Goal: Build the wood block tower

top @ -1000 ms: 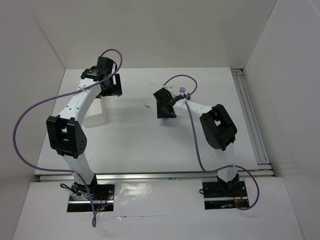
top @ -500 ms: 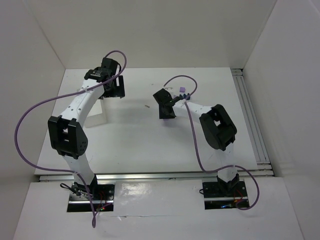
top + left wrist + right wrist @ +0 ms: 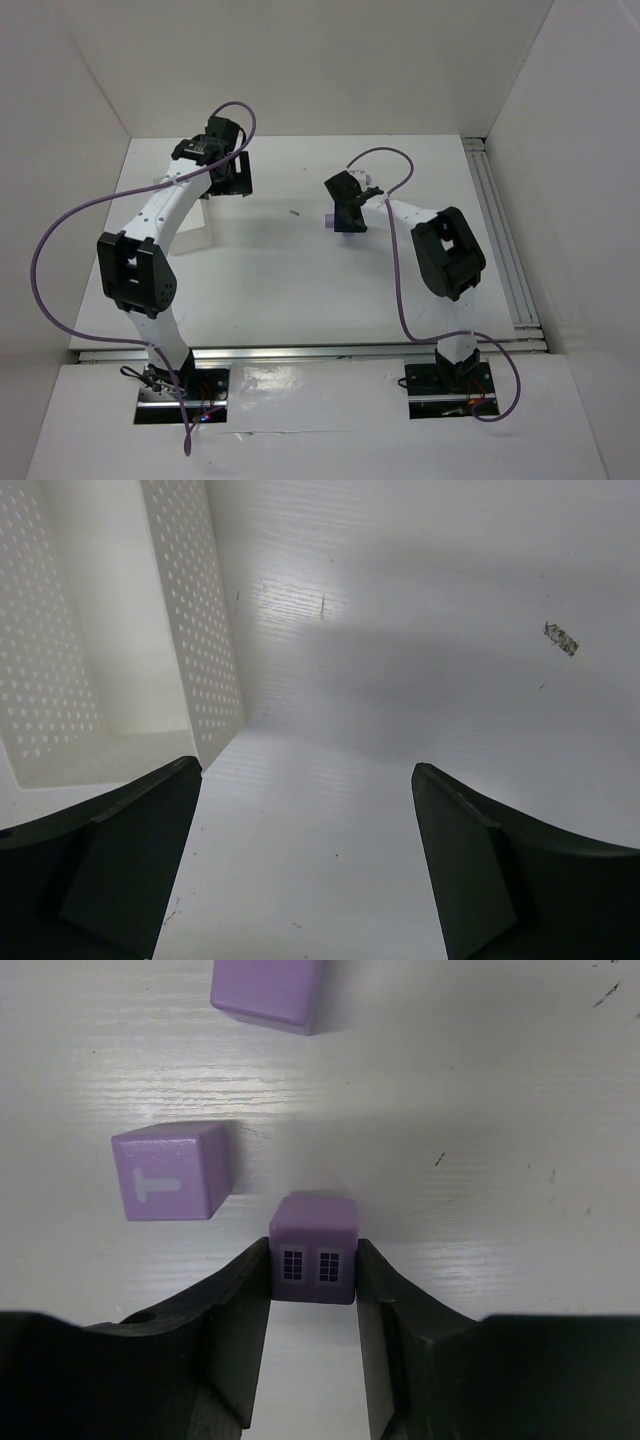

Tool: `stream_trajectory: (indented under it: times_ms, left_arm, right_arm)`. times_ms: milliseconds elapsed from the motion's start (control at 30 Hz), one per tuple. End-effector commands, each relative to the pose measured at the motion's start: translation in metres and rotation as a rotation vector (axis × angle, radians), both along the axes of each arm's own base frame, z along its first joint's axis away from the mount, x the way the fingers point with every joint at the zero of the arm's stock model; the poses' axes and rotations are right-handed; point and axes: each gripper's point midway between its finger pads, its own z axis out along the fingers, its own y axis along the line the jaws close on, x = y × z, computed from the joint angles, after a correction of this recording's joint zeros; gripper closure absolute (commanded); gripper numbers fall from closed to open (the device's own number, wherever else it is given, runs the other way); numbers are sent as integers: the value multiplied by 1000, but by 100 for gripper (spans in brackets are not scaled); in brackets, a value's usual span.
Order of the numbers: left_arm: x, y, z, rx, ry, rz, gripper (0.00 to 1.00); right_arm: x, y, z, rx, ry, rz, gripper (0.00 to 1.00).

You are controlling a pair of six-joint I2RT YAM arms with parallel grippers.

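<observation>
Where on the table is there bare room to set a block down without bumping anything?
The table is bare from the white tray across to the right pincer, and along the rail. Crowded just ahead of that pincer: it grips the window block, with the T block and a third purple block close by.

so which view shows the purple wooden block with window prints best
Right wrist: the window-print block sits centre frame, clamped in the right gripper. Top external: too tiny to tell; left wrist misses it.
</observation>
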Motion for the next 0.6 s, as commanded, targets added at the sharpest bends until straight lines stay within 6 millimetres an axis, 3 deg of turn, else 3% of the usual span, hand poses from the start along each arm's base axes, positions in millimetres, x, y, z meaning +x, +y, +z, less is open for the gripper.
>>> stream_trajectory:
  times_ms: [0, 133, 367, 500, 567]
  left_arm:
    - [1, 2, 17, 3, -39, 17, 0]
    - [1, -2, 13, 5, -30, 7, 0]
    - [1, -10, 9, 7, -21, -11, 0]
    - [1, -18, 13, 4, -30, -29, 0]
    - [1, -17, 13, 12, -32, -24, 0]
  right_arm:
    - [15, 9, 14, 20, -49, 7, 53]
    - [17, 10, 31, 33, -80, 14, 43]
    - [23, 10, 64, 53, -142, 3, 43]
    - [31, 26, 85, 88, -194, 20, 42]
    - [37, 30, 77, 76, -186, 29, 42]
